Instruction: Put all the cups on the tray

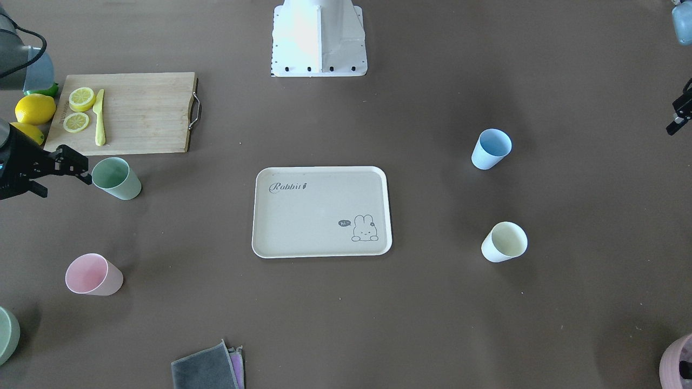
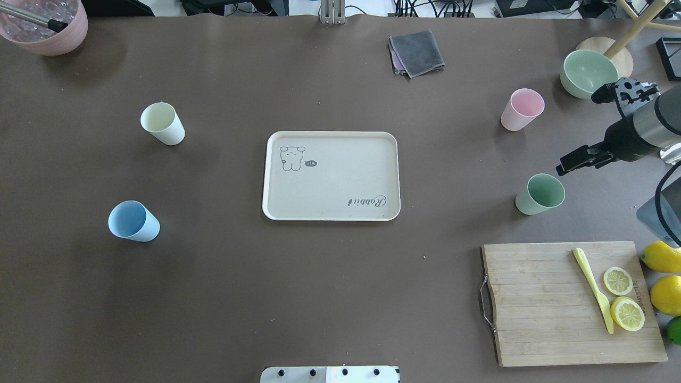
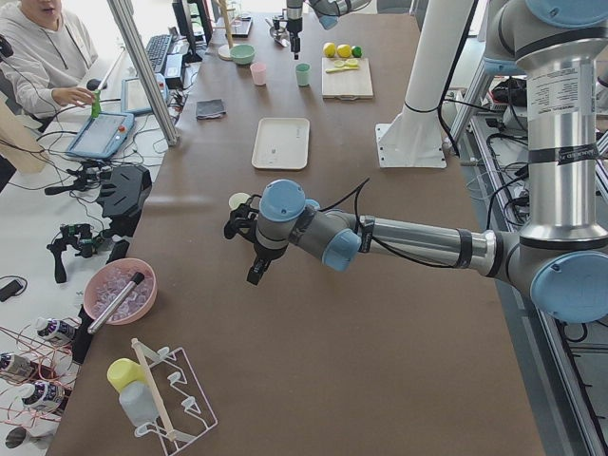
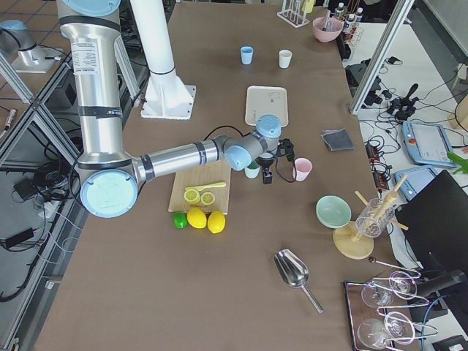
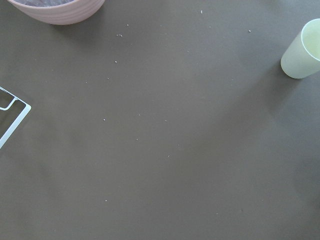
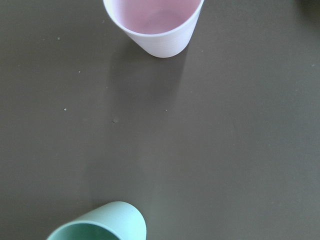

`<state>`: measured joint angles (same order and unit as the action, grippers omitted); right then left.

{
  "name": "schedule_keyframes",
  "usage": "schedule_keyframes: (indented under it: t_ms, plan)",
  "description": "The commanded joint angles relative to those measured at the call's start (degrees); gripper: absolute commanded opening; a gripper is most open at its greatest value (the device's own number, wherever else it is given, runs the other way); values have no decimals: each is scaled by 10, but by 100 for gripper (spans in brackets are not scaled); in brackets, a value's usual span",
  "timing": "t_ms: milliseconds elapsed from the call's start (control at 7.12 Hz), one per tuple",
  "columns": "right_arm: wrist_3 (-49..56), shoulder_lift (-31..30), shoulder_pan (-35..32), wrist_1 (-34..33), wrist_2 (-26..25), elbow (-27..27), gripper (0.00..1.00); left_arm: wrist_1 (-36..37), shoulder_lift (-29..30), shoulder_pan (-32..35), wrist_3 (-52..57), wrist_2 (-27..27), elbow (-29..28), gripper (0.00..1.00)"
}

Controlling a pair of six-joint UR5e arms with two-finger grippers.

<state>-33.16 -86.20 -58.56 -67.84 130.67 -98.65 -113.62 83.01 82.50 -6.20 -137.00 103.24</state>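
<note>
The beige tray (image 1: 313, 216) (image 2: 330, 175) lies mid-table with nothing on it. The mint green cup (image 1: 116, 178) (image 2: 540, 194) and the pink cup (image 1: 93, 274) (image 2: 522, 109) stand upright on the robot's right. The light blue cup (image 1: 491, 149) (image 2: 133, 221) and the cream cup (image 1: 504, 242) (image 2: 163, 123) stand upright on its left. My right gripper (image 1: 65, 178) (image 2: 580, 130) is open and empty, just beside the mint cup, between it and the pink cup. Its wrist view shows both cups (image 6: 100, 227) (image 6: 155, 25). My left gripper (image 1: 682, 108) is open and empty at the table's left end. Its wrist view shows the cream cup (image 5: 302, 50).
A wooden cutting board (image 2: 542, 303) (image 1: 140, 113) with lemon slices and a yellow knife lies near the right arm, with whole lemons (image 2: 665, 276) beside it. A sage bowl (image 2: 588, 72), a grey cloth (image 2: 417, 53) and a pink container (image 2: 48, 26) stand along the far edge.
</note>
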Motion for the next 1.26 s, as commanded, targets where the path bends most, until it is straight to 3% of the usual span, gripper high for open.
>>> schedule_keyframes:
  t_ms: [0, 140, 281, 562, 702, 1124]
  plan:
    - [-21, 6, 27, 0, -5, 6, 100, 0, 0, -1, -19, 0, -1, 98]
    - [-21, 3, 39, -1, -9, 7, 99, 0, 0, -1, -31, 0, -1, 98]
    - [-21, 2, 39, -1, -8, 6, 89, 0, 0, -1, -34, 0, -1, 98]
    - [-19, 2, 39, -5, -7, 7, 13, 0, 0, -1, -37, 0, -1, 98]
    - [-18, 0, 39, -5, -4, 7, 0, -2, 1, -4, -59, 0, 0, 98]
    - [-23, 17, 17, -11, 36, 0, 0, -11, 35, -51, -194, 6, 8, 98]
